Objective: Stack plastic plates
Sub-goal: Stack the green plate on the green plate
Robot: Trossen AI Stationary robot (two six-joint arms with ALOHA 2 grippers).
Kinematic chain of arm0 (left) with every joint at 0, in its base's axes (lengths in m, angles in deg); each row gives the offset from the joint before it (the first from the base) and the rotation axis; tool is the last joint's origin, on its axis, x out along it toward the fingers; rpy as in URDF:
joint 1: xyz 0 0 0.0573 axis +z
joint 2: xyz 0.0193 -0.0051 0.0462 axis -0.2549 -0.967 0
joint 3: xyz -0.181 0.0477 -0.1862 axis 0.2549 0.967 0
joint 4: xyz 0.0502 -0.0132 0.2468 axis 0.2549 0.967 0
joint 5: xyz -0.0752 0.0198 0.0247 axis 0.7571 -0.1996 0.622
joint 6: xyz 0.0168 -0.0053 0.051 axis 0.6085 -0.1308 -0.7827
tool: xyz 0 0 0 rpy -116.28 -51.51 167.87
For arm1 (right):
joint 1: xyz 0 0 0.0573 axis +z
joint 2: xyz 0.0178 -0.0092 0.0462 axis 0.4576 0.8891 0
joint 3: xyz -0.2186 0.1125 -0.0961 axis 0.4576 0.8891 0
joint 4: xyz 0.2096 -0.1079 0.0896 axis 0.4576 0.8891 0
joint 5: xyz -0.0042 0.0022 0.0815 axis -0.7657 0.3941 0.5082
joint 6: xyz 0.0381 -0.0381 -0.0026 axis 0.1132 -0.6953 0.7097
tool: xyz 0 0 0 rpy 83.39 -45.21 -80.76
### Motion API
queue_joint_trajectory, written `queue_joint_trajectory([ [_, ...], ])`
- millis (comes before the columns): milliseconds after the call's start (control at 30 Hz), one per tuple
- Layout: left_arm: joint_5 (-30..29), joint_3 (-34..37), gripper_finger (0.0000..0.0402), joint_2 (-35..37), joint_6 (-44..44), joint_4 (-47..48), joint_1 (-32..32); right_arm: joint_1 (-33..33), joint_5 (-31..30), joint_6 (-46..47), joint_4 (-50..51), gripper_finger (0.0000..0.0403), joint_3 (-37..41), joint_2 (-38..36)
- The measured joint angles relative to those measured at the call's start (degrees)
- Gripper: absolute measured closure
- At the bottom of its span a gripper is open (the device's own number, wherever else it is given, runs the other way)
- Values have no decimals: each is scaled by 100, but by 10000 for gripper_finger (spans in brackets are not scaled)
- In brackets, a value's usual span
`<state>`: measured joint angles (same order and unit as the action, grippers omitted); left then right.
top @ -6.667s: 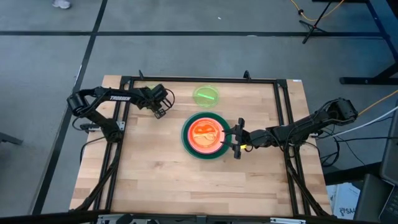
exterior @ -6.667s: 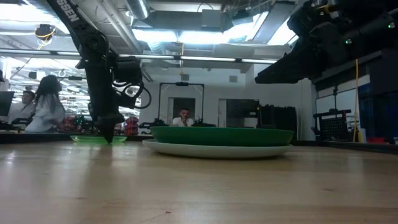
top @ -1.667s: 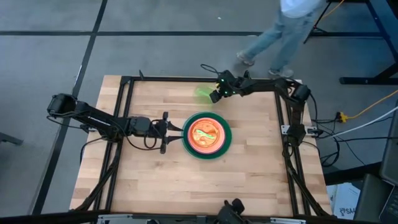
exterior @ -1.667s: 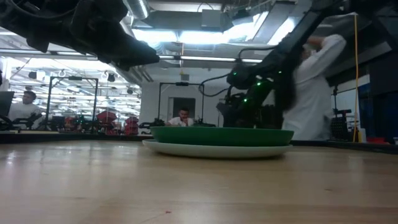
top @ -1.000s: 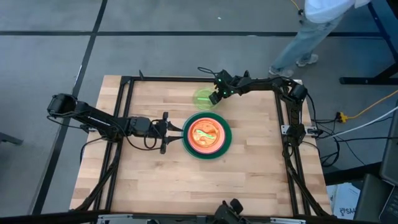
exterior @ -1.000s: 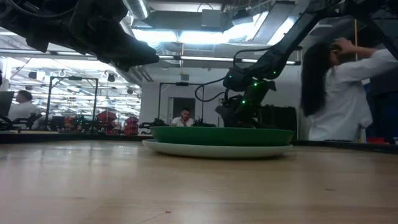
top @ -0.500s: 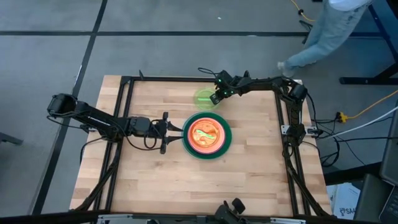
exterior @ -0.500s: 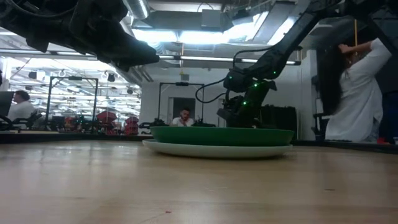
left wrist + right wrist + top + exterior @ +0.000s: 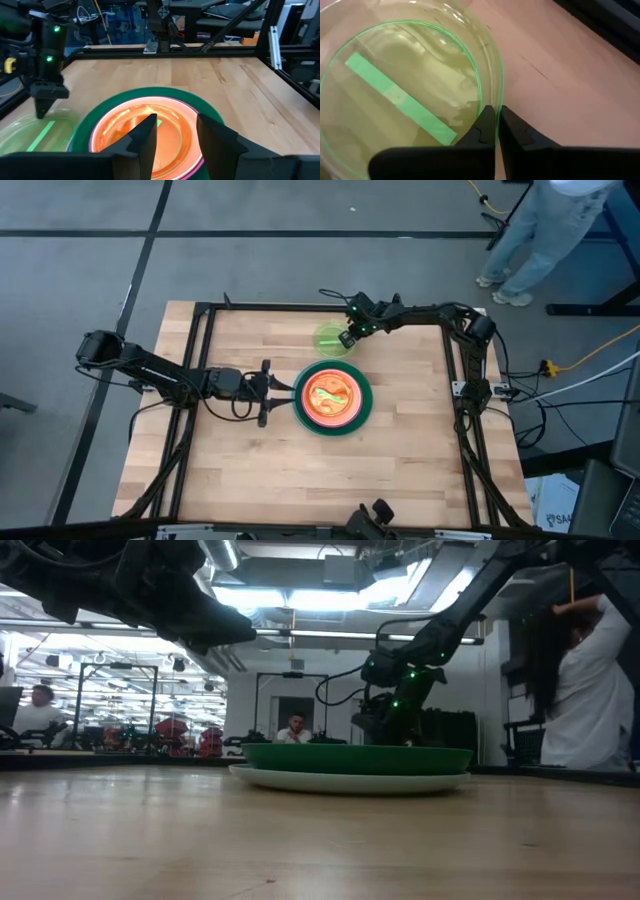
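Observation:
A stack of plastic plates (image 9: 332, 397) sits mid-table: a dark green plate (image 9: 355, 757) on a pale one (image 9: 350, 781), with a translucent orange one (image 9: 150, 125) on top. A lime green plate (image 9: 326, 337) lies flat on the table beyond the stack. My right gripper (image 9: 497, 117) is shut on this plate at its right rim. My left gripper (image 9: 175, 134) hovers open at the stack's left edge, holding nothing. My right gripper pinches the lime green plate's rim (image 9: 499, 95) on the side toward the table's right edge, one finger (image 9: 486, 120) inside the plate and the other outside. The fingers come from above, pointing down (image 9: 44, 102). The plate lies flat on the table.
A black metal frame (image 9: 300, 307) runs around the wooden table. A person (image 9: 545, 230) walks on the floor beyond the far right corner. Bare wood lies toward the near edge (image 9: 320, 480).
The person beyond the table's far right corner has walked on toward the right. Both arms have moved: the left gripper has risen, and the right one has come down to the lime green plate.

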<state>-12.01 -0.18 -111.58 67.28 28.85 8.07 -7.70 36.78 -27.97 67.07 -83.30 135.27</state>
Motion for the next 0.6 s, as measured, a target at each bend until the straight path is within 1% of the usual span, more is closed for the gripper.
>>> queue_joint_trajectory([
  [300,-20,0,269,-2,4,2,-13,9,20,-27,274,401,15,-449],
  [600,-24,0,269,-2,-4,4,-13,7,-82,-179,281,401,15,-1052],
])
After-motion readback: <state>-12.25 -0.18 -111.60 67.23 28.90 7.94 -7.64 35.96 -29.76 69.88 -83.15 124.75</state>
